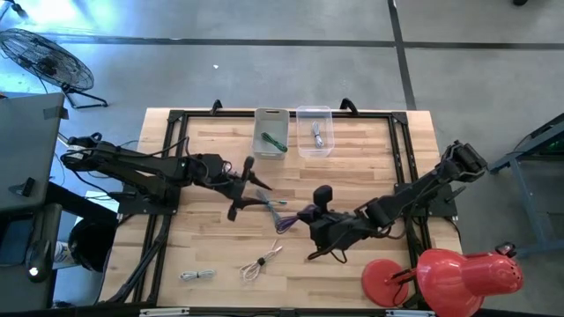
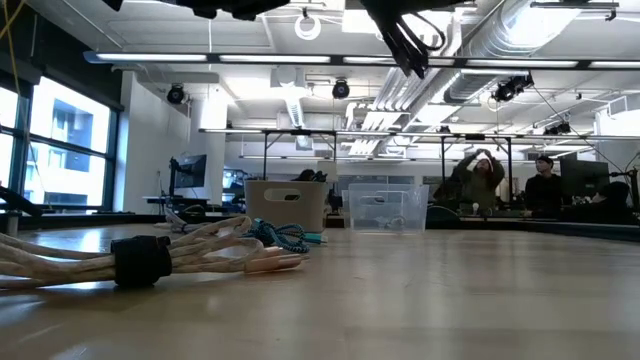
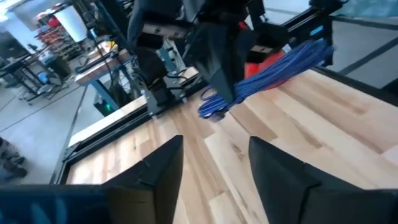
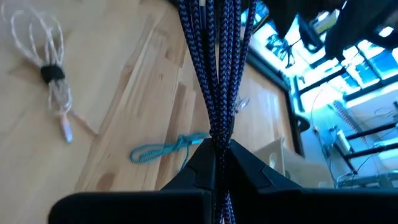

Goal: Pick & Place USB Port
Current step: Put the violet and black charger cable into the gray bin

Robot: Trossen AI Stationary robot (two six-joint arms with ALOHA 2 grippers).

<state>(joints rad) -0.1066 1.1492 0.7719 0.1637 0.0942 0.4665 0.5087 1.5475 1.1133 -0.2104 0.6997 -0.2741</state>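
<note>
Right end effector (image 4: 214,158) of mine is clamped on the blue cable (image 4: 214,68), lifted off the desk (image 1: 370,269) for a handover; my left end effector (image 3: 214,168) hovers open nearby.

Left pincer (image 3: 211,171) fingers apart above wooden table (image 3: 323,124); right pincer (image 3: 221,74) clamps blue cable (image 3: 273,71).
</note>
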